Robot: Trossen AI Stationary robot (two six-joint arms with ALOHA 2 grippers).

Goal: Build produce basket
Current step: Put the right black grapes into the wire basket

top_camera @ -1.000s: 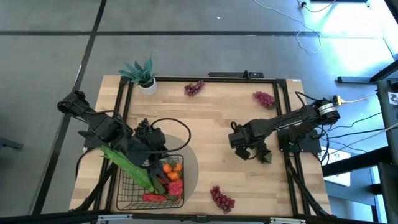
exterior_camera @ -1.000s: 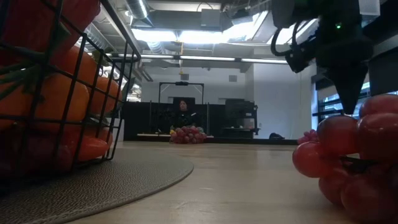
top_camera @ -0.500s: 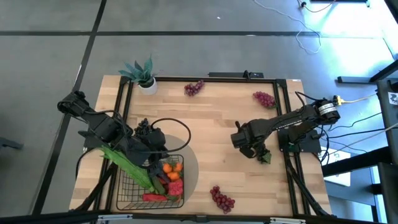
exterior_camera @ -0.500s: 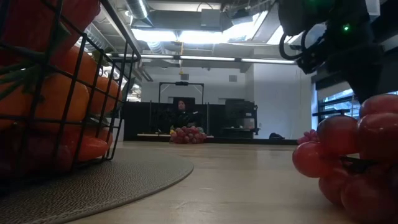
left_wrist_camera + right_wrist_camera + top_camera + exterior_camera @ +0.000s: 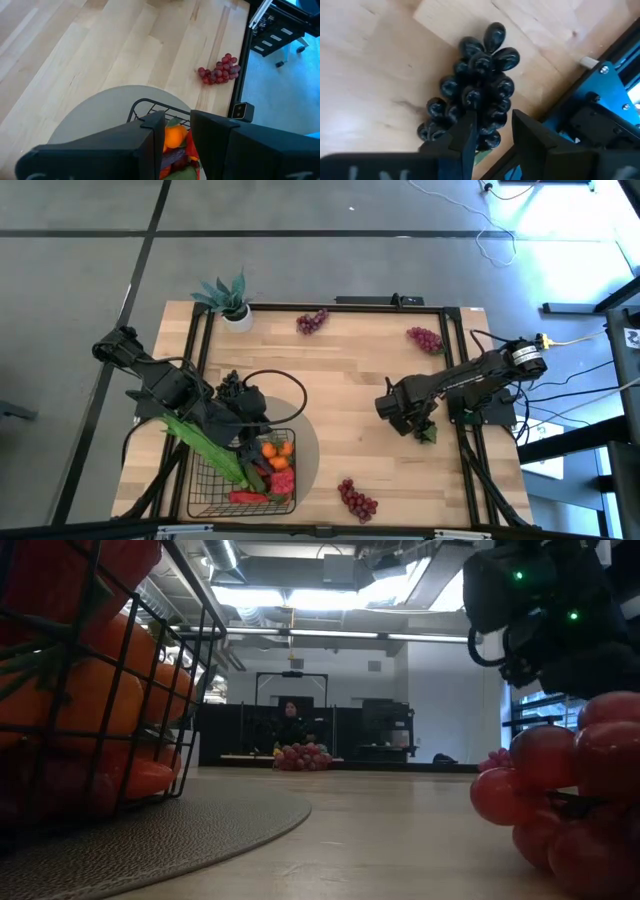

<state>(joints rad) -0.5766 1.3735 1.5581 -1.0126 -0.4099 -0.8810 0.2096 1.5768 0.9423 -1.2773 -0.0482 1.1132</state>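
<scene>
My right gripper [image 5: 490, 131] has its jaws parted by a narrow gap, and they sit directly over a bunch of dark grapes [image 5: 472, 95] lying on the table [image 5: 350, 370]. The fingertips [image 5: 469, 125] overlap the near end of the bunch in the wrist view, but I cannot tell whether they touch it; nothing is clamped. From above I see that gripper [image 5: 412, 423] near the table's right edge, with the dark bunch [image 5: 427, 433] just showing beside it.

My left gripper [image 5: 177, 125] also shows a narrow gap between its jaws, with nothing between them. It hangs over the basket [image 5: 150, 107], where I can see an orange tangerine [image 5: 175, 136] under the tips. In the high view the left gripper [image 5: 250, 432] is over the basket's far rim.

The basket [image 5: 205, 480] sits at the near left of the table, partly on a grey mat [image 5: 305, 445]. It holds a long green bean pod [image 5: 205, 442], tangerines [image 5: 275, 448] and red pieces [image 5: 250, 496].

Still loose on the wood are three red grape bunches: one near the front edge [image 5: 357, 498], one at the far right [image 5: 425, 337] and one at the far middle [image 5: 312, 321]. A potted plant [image 5: 230, 298] stands at the far left corner.
</scene>
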